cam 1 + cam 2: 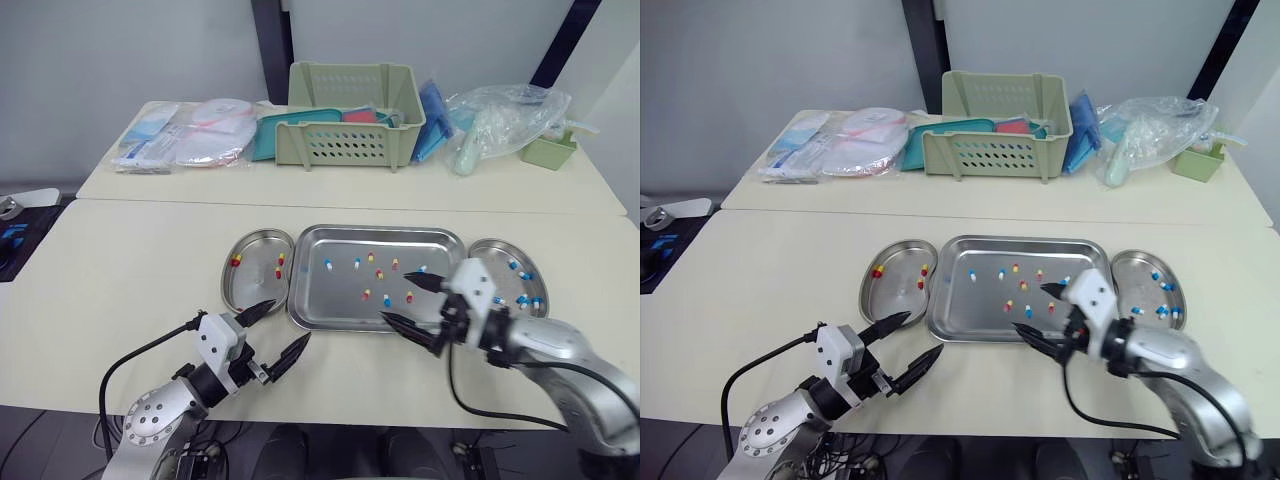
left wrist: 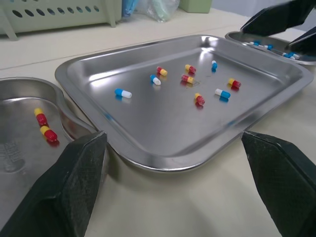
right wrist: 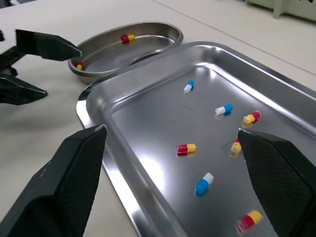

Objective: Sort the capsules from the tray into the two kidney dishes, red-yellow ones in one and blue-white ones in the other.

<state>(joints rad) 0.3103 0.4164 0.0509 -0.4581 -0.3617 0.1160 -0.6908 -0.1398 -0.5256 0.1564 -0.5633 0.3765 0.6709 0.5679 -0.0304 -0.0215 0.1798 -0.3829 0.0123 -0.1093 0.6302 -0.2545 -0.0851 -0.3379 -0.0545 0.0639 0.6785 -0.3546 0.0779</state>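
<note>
A steel tray (image 1: 340,297) in the middle of the table holds several loose capsules, red-yellow (image 3: 186,148) and blue-white (image 3: 203,183) mixed. The left kidney dish (image 1: 252,284) touches the tray and holds several red-yellow capsules (image 2: 48,133). On the tray's right, the other kidney dish (image 1: 481,248) has several blue-white capsules (image 1: 527,276). My left gripper (image 1: 290,320) is open and empty, low over the table by the tray's near left corner. My right gripper (image 1: 397,297) is open and empty above the tray's near right part.
On the rear table stand a green basket (image 1: 352,115), white packets (image 1: 185,135), a clear plastic bag (image 1: 500,120) and a small green box (image 1: 550,150). Bare tabletop lies left of the dishes and along the front edge.
</note>
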